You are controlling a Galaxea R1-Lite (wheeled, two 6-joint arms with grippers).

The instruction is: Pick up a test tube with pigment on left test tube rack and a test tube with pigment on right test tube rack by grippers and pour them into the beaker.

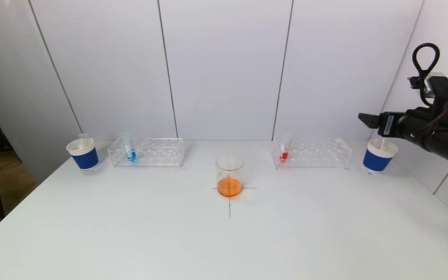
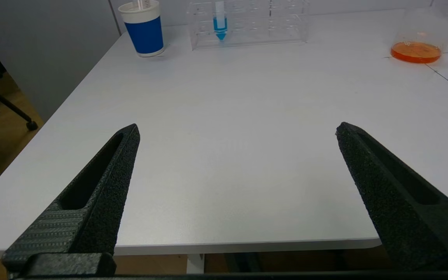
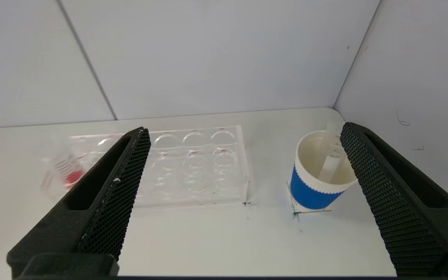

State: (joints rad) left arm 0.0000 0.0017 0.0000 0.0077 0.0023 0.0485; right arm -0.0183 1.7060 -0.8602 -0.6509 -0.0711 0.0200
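A beaker (image 1: 229,175) is set in the middle of the table (image 1: 224,241). Behind it, one rack (image 1: 146,152) is placed to the left and another rack (image 1: 312,153) to the right. A tube (image 1: 129,147) is stood in the left rack, a second tube (image 1: 285,147) in the right rack. A cup (image 1: 83,153) is placed at the far left, another cup (image 1: 378,155) at the far right.

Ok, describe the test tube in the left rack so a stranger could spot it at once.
Start at the beaker with orange liquid on the cross mark at the middle of the white table. Look toward the robot's left to the clear plastic rack beside a blue paper cup. The test tube stands at the rack's cup-side end, and it alone holds blue pigment; the tube in the other rack holds red.
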